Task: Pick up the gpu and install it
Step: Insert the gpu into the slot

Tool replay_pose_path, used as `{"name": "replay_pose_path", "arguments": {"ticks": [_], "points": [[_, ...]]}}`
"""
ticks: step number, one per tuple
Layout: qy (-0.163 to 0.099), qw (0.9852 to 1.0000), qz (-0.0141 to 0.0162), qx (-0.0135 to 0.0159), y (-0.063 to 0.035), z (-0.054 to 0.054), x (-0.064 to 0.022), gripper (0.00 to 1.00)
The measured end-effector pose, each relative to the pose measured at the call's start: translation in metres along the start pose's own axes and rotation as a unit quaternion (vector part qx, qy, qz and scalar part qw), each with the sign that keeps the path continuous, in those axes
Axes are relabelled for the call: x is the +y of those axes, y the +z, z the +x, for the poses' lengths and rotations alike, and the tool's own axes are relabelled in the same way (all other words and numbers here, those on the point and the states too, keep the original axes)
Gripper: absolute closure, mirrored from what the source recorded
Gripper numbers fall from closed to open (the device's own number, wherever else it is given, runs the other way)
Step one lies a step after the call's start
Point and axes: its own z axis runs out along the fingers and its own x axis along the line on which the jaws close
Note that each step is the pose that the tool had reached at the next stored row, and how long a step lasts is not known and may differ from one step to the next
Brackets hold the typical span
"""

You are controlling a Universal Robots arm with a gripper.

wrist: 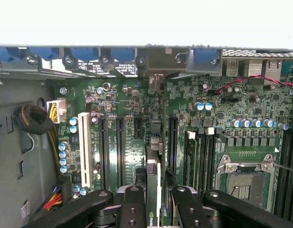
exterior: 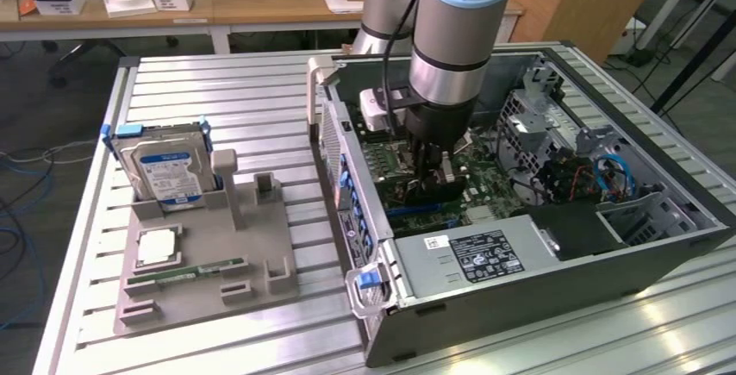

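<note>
Here, in the exterior view, the arm is seen reaching down into the open computer case (exterior: 644, 246) lying on the slatted bench (exterior: 230, 99); the gripper (exterior: 432, 187) is lowered close over the motherboard (exterior: 489, 187). A hard drive (exterior: 167, 172) is stood in the grey holder (exterior: 207, 280) toward the exterior view's left. In the wrist view, the gpu (wrist: 153, 185) is seen edge-on, clamped between the fingers (wrist: 133, 206) and held upright above the expansion slots (wrist: 120, 147), its bracket end toward the case's rear wall.

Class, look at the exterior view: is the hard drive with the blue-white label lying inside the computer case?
No. The hard drive stands upright in the grey holder on the table, apart from the computer case.
</note>
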Motion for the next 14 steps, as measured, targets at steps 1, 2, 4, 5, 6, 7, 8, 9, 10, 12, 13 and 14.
{"name": "replay_pose_path", "arguments": {"ticks": [1, 2, 4, 5, 6, 7, 8, 9, 10, 12, 13, 14], "points": [[0.0, 1.0, 0.0, 0.0, 0.0, 0.0, 0.0001, 0.74], [0.0, 1.0, 0.0, 0.0, 0.0, 0.0, 0.0001, 0.74], [0.0, 1.0, 0.0, 0.0001, 0.0, 0.0, 0.0001, 0.74], [0.0, 1.0, 0.0, 0.0, 0.0, 0.0, 0.0001, 0.74], [0.0, 1.0, 0.0, 0.0, 0.0, 0.0, 0.0001, 0.74], [0.0, 1.0, 0.0, 0.0, 0.0, 0.0, 0.0001, 0.74], [0.0, 1.0, 0.0, 0.0001, 0.0001, 0.0001, 0.0002, 0.74], [0.0, 1.0, 0.0, 0.0, 0.0008, 0.0001, 0.0003, 0.74], [0.0, 1.0, 0.0, 0.0, 0.0017, 0.0001, 0.0003, 0.74], [0.001, 1.0, 0.0, 0.0001, 0.0034, 0.0002, 0.0005, 0.74], [0.001, 1.0, 0.0, 0.0002, 0.0038, 0.0002, 0.0005, 0.74], [0.001, 1.0, -0.0001, 0.0003, 0.0038, 0.0002, 0.0005, 0.74]]}}
